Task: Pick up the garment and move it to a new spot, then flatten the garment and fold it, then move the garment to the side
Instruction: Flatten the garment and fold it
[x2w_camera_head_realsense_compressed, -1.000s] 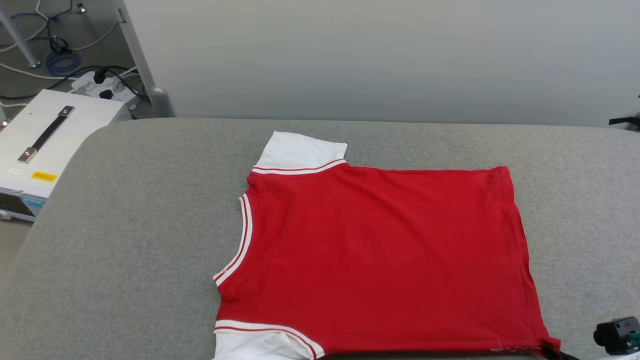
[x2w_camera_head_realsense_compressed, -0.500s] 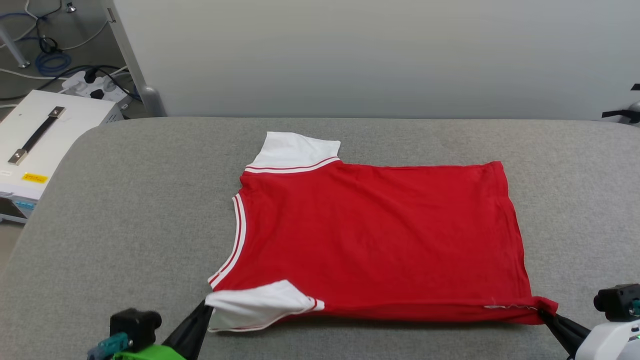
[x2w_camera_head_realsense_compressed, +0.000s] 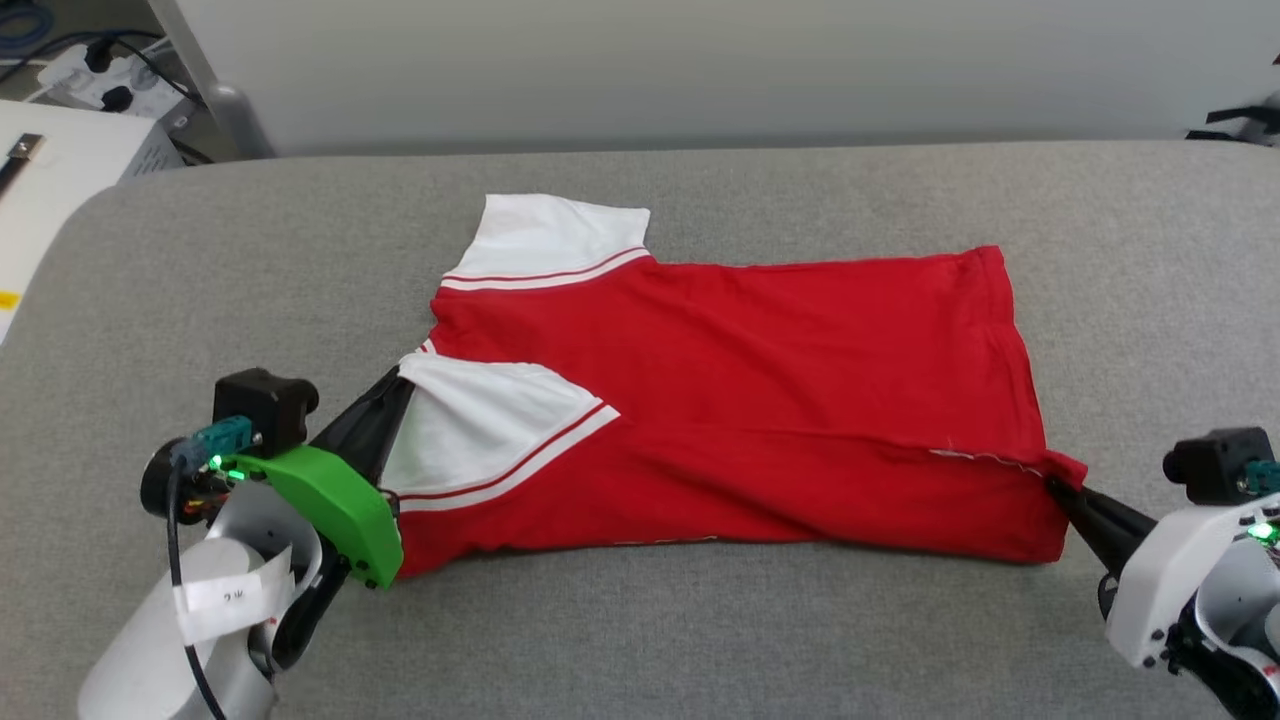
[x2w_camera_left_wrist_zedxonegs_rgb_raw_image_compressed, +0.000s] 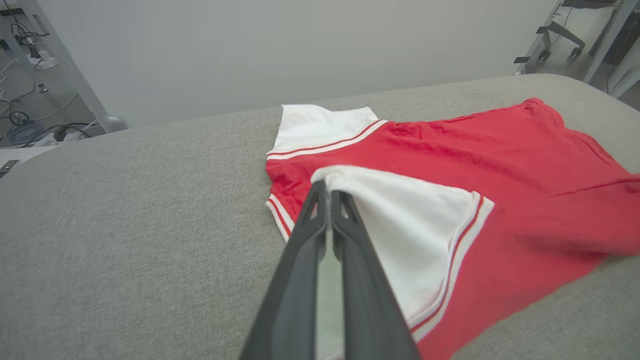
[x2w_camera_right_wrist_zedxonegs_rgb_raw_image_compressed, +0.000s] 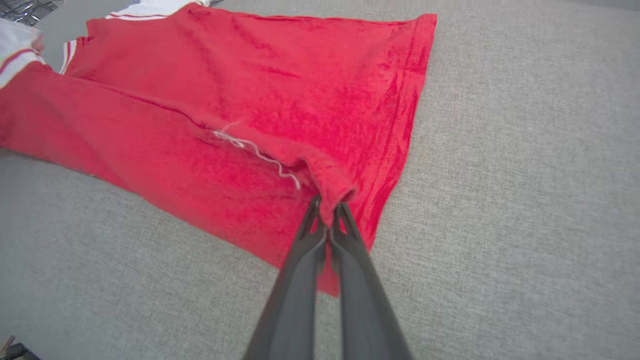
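Garment (x2w_camera_head_realsense_compressed: 760, 380): red tee, plain red face up, on the grey padded table (x2w_camera_head_realsense_compressed: 250, 260). It sits around the middle and a bit toward the right edge. Neck end points to the table's left edge, hem to the right edge.

Far sleeve (x2w_camera_head_realsense_compressed: 550, 235) is white with red-and-white stripe trim and lies flat, pointing at the far edge. The near long edge of the garment is raised off the table and turned over toward the far edge. The near sleeve (x2w_camera_head_realsense_compressed: 480, 420), white with the same trim, is therefore draped over the red body. A loose white thread (x2w_camera_right_wrist_zedxonegs_rgb_raw_image_compressed: 255, 150) hangs off the seam by the near hem corner.

Left gripper (x2w_camera_head_realsense_compressed: 398, 378) sits near the front-left part of the table, fingers pressed together, pinching the near sleeve's edge. The left wrist view shows the tips (x2w_camera_left_wrist_zedxonegs_rgb_raw_image_compressed: 325, 187) clamped on white cloth. Right gripper (x2w_camera_head_realsense_compressed: 1058, 488) is toward the front-right, fingers pressed together on the near hem corner. The right wrist view shows red cloth bunched between the tips (x2w_camera_right_wrist_zedxonegs_rgb_raw_image_compressed: 327, 205).

Off the table past the far-left corner: white box (x2w_camera_head_realsense_compressed: 50, 170), power strip (x2w_camera_head_realsense_compressed: 90, 65) with cables. Pale wall (x2w_camera_head_realsense_compressed: 700, 70) runs behind the far edge.
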